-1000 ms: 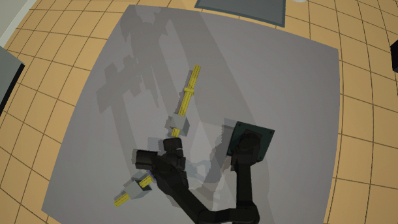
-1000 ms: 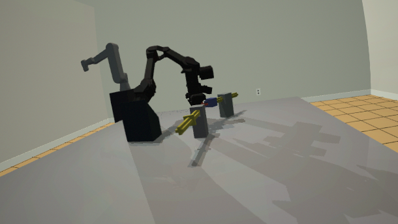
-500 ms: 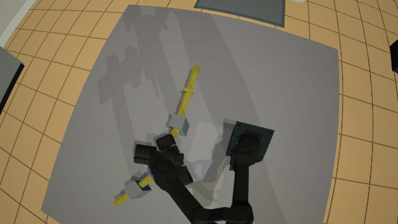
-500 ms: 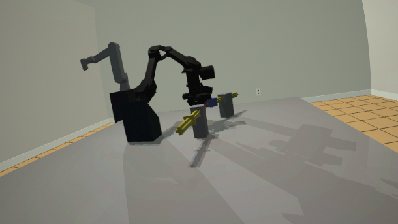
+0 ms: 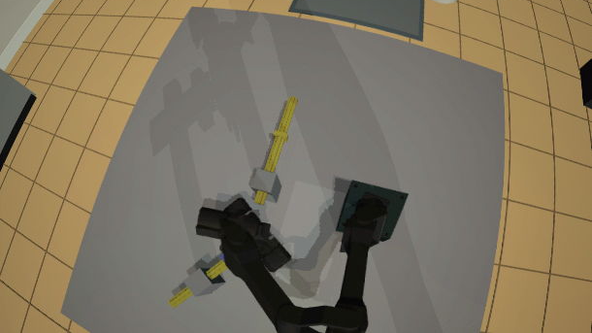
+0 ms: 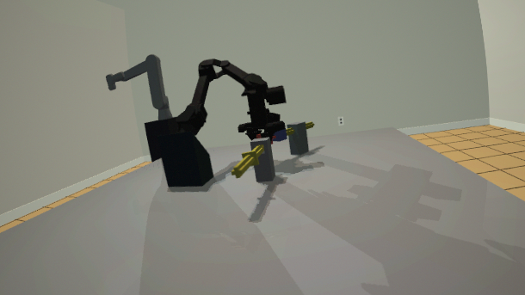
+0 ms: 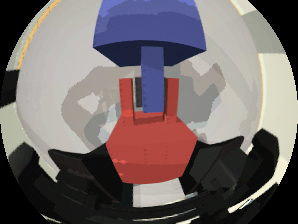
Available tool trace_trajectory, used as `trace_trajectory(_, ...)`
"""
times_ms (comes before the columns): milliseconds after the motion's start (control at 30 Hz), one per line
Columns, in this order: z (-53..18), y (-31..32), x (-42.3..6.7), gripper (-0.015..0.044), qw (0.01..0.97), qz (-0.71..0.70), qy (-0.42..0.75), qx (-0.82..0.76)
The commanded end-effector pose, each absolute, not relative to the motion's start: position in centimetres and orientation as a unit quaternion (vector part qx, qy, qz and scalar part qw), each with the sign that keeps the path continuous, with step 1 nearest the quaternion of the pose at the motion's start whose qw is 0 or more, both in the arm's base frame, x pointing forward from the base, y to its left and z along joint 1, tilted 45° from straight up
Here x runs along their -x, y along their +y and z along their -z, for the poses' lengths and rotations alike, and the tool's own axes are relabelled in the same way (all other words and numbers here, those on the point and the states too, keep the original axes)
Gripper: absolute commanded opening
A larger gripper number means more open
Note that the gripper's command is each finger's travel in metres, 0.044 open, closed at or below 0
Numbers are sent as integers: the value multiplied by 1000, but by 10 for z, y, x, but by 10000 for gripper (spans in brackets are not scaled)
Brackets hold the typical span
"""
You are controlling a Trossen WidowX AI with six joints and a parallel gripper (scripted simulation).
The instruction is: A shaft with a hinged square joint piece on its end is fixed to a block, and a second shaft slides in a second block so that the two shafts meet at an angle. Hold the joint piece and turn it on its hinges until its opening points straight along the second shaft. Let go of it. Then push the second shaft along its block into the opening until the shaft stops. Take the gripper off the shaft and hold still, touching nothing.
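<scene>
My gripper is shut on the red joint piece, one finger on each side. In the wrist view the red piece lines up straight with the blue hinge part. The first yellow shaft runs through its grey block to the blue part. The second yellow shaft lies through the other grey block, its collar well away from the block. Its near end sticks out a little, apart from the gripper. The arm hides the red piece in the top view.
The arm's dark base stands on the grey table, to the right of both blocks in the top view. The second block and its shaft stand close beside the gripper.
</scene>
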State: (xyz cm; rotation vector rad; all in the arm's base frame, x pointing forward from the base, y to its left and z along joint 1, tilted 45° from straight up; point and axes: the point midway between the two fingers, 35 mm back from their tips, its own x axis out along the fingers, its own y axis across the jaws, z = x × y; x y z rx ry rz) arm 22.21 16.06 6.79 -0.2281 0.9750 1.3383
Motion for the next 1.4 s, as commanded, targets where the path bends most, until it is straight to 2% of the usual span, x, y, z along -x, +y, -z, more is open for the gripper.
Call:
trace_trajectory(0,-67,160,-226,0,665,-612,407,131)
trace_trajectory(967,-63,158,-249,0,611,-694,244,293)
trace_trajectory(1367,-63,158,-250,0,608,-696,240,298)
